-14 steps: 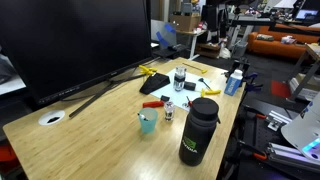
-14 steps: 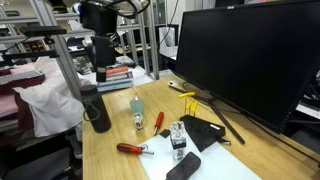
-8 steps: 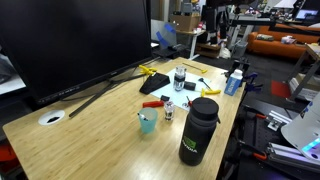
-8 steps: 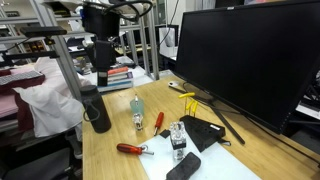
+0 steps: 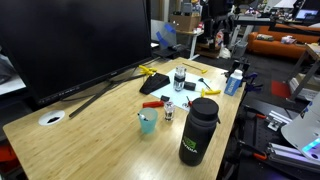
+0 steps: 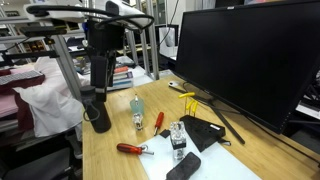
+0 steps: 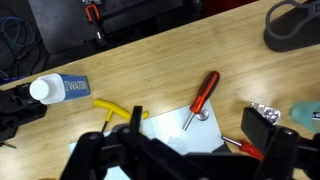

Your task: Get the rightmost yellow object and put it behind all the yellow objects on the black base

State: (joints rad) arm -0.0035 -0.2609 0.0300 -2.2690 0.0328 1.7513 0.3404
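- in the wrist view writing can be read: "wate" on the blue label of an upright water bottle (image 7: 60,90); further letters cannot be told.
- the rightmost yellow object (image 7: 118,108), thin and bent, is seen there on the wooden table (image 7: 250,60), at 9 o'clock of the red-handled screwdriver (image 7: 205,95), touching the white paper (image 7: 170,125).
- the yellow objects (image 5: 148,70) on the black base (image 5: 100,95) are shown only in the exterior views.
- the gripper (image 7: 185,160) is released, its jaws wide and nothing grasped.

A lab or workshop. A wooden bench (image 5: 80,135) holds 1 monitor (image 5: 70,40) and a screwdriver (image 6: 133,149). Metal racks (image 6: 63,60) stand upper left.
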